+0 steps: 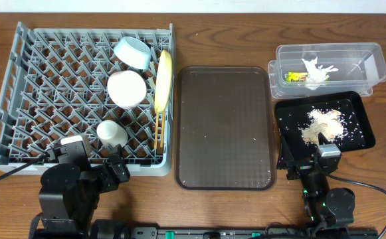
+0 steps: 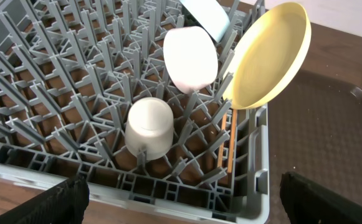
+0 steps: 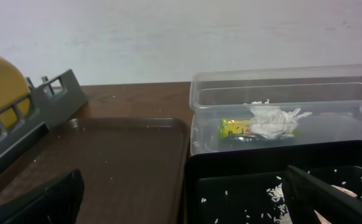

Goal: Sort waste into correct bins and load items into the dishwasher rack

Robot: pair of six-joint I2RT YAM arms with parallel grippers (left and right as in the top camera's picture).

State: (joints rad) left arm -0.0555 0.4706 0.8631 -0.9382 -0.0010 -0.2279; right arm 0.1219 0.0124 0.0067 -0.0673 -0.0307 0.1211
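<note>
The grey dishwasher rack (image 1: 40, 93) holds a light blue bowl (image 1: 133, 52), a white bowl (image 1: 126, 88), a yellow plate (image 1: 163, 79) on edge, a small white cup (image 1: 111, 133) and wooden chopsticks (image 1: 157, 131). The clear tub (image 1: 372, 63) holds white tissue (image 1: 317, 70) and a green-and-yellow wrapper (image 1: 295, 78). The black tray (image 1: 286, 116) holds beige food scraps (image 1: 324, 124). My left gripper (image 1: 90, 166) is open and empty at the rack's front edge (image 2: 181, 186). My right gripper (image 1: 310, 159) is open and empty at the black tray's front left corner (image 3: 230, 180).
A dark brown serving tray (image 1: 224, 126) lies between the rack and the bins. It also shows in the right wrist view (image 3: 118, 162). A pale wall stands behind the table.
</note>
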